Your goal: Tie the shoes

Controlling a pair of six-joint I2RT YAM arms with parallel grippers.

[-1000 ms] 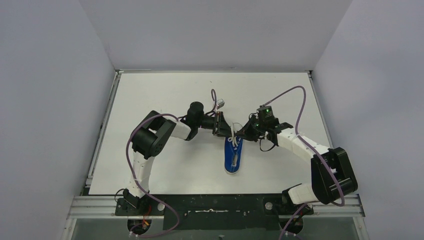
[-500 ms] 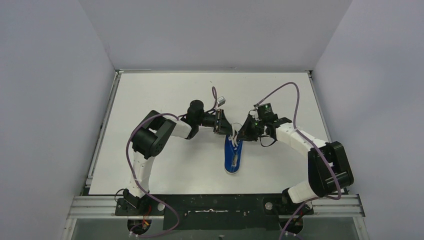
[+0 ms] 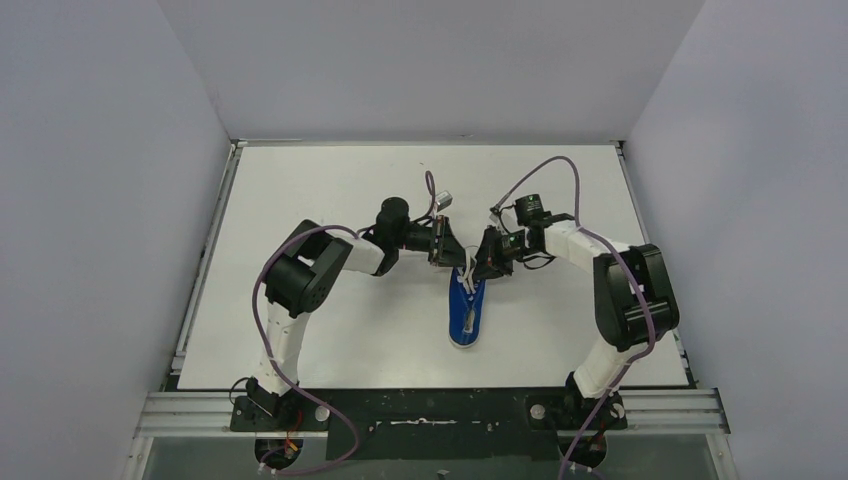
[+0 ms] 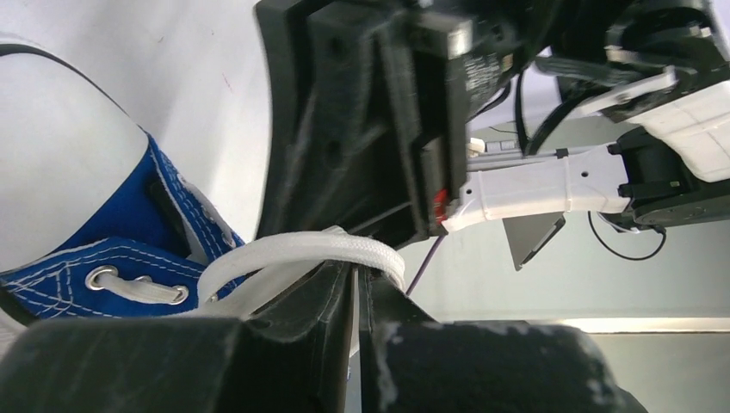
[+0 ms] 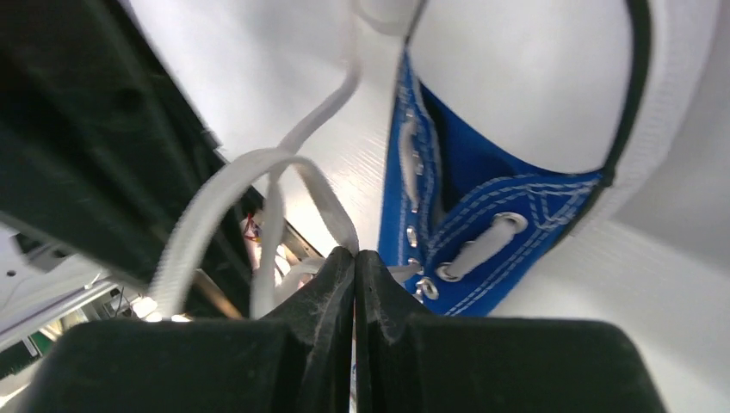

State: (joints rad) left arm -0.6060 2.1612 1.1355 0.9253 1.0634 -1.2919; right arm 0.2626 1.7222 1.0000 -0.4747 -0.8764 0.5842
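Nearest me on the white desk lies the small blue canvas sneaker with its white rubber sole rim. Its white toe cap points away from the arm bases and its open collar sits at the near end, about midway between the two arms. Over the toe end both hands meet: my left hand reaches in from the left and my right hand from the right, the two close together just above the eyelets. Through the left wrist camera I see the left hand's fingers pressed together with a loop of the thin white laces pinched at their tips; the blue upper and a metal eyelet lie just below and to the left of them. Through the right wrist camera the right hand's fingers are likewise closed tight, nipping strands of the laces that curl up out of the tips, with the sneaker's eyelet row just beside them on the right. Beyond the hands the desk runs back to the grey rear wall.
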